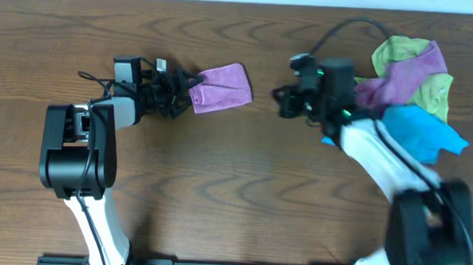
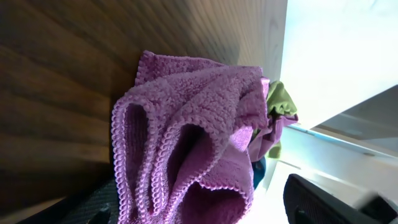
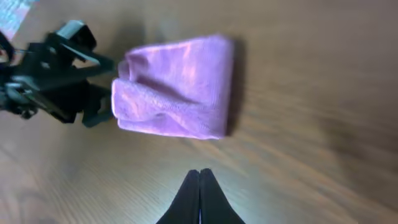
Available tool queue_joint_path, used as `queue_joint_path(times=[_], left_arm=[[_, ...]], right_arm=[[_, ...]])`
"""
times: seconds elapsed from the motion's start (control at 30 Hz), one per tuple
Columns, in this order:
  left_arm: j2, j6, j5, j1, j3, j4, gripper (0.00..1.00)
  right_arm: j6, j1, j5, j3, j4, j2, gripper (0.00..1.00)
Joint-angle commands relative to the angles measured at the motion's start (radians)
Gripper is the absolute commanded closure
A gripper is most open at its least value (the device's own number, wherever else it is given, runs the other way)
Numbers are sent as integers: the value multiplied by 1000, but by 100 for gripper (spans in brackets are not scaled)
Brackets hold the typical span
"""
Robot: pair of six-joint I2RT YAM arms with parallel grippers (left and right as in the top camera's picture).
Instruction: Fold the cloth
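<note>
purple cloth [image 1: 221, 89]: folded, rumpled edge | left end effector [image 1: 184, 89]: clamped on it | right end effector [image 3: 199, 176]: fingers together

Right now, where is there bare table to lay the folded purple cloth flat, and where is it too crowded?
Bare wood runs along the near centre of the table, between the two arm bases, below the folded purple cloth. The gap between that cloth and the right gripper is narrow. The far right corner is crowded by the cloth pile. The left gripper borders the cloth's left edge.
</note>
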Motion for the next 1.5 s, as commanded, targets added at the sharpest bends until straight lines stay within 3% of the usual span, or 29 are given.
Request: queue_joint_path(times=[0.0,0.13,0.27,0.83,1.47], left_arm=[[82,4,-82,-11,-52,-40,15],[82,4,-72,-11,-52,-40,15],[82,4,-66,-11,-52,-40,15],[82,3,-65,-11,-52,-40,14],[82,-8,-104,-12,-52,-40,15]], right_arm=[[63,48,-78,153,14,126,99],[63,92,-32,341,-29,264,99],[66,97,70,415,-78,326,99],[206,50,153,430,-7,470,99],[242,140,69,441,7,526,99]])
